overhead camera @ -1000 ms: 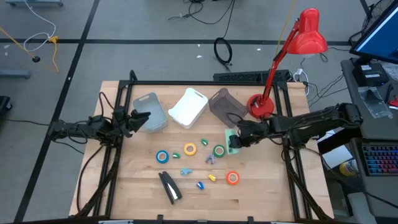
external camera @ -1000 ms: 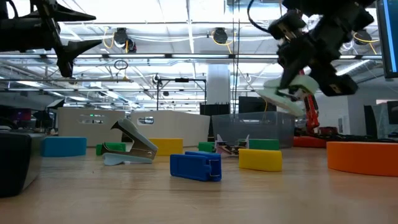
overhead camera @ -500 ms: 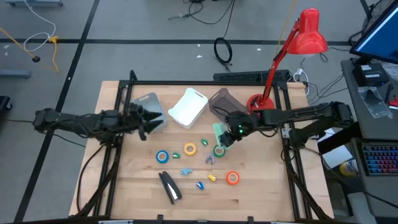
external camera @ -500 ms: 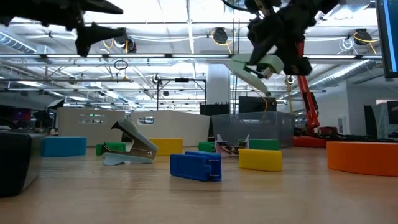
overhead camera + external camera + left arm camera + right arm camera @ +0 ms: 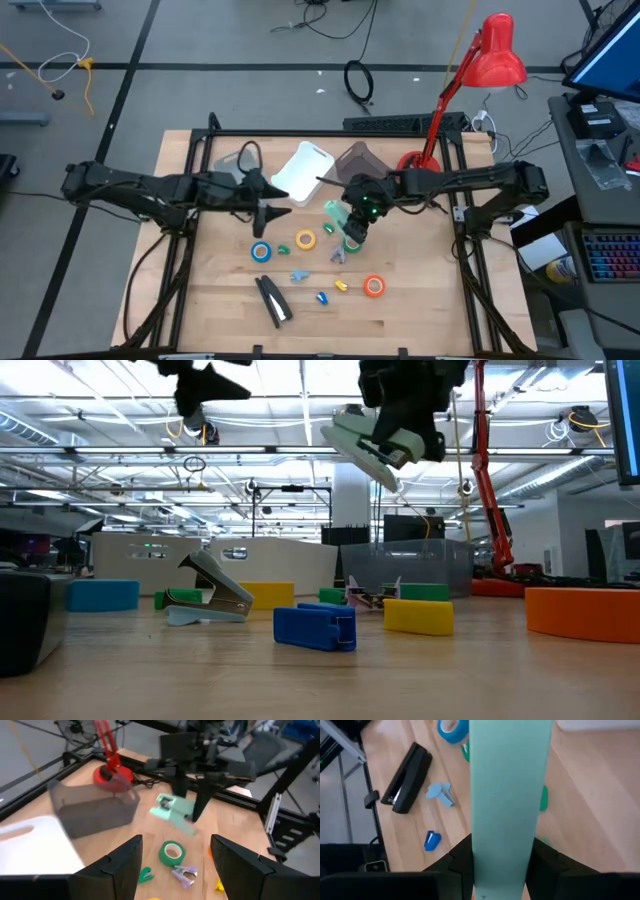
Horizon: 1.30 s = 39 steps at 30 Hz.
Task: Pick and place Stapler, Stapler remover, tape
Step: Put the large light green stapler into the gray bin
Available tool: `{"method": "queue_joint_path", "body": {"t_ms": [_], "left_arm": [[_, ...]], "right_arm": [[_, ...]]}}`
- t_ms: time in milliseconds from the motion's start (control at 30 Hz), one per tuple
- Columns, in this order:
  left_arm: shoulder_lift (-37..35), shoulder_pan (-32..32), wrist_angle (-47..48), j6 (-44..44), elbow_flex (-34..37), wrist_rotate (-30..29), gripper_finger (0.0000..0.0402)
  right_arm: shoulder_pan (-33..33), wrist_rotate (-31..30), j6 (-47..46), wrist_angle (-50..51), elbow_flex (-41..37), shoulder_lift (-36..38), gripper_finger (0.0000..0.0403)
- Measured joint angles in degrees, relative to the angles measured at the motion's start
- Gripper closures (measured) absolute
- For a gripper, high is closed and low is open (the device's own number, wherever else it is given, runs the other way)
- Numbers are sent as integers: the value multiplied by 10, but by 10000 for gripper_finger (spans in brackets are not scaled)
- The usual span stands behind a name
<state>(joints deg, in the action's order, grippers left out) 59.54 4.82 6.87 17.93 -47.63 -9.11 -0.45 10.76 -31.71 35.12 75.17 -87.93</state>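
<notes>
Right gripper (image 5: 352,216), frame centre, high over table (image 5: 420,310): fingers pinching mint stapler (image 5: 340,214). Left gripper (image 5: 272,200), just left, spread, unloaded. Tape rolls (image 5: 305,240) below; lower table open.

2 dark, slender jointed arms (image 5: 130,188), each ending in black tapered fingers (image 5: 112,867).

You have four tape rolls: blue (image 5: 261,252), yellow (image 5: 305,240), green (image 5: 352,242), orange (image 5: 374,286). Two staplers: black (image 5: 272,300), mint (image 5: 340,214). Three bins (image 5: 303,172).
</notes>
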Motion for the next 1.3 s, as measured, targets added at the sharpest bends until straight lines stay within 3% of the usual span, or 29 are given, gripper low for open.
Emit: {"method": "queue_joint_path", "body": {"t_ms": [600, 767, 900, 1067, 1300], "left_arm": [[159, -63, 57, -113, -139, 151, 165], [222, -63, 155, -155, -224, 147, 165], [265, -63, 237, -179, -287, 107, 165], [293, -63, 248, -181, -331, 72, 165], [303, -63, 247, -179, -336, 59, 165]], "right_arm": [[0, 15, 122, -27, 2, 0, 285], [-4, 14, 124, -19, 2, 0, 285], [-14, 12, 113, 11, 2, 0, 285], [-19, 13, 99, 19, 2, 0, 285], [-19, 15, 99, 7, 2, 0, 285]]}}
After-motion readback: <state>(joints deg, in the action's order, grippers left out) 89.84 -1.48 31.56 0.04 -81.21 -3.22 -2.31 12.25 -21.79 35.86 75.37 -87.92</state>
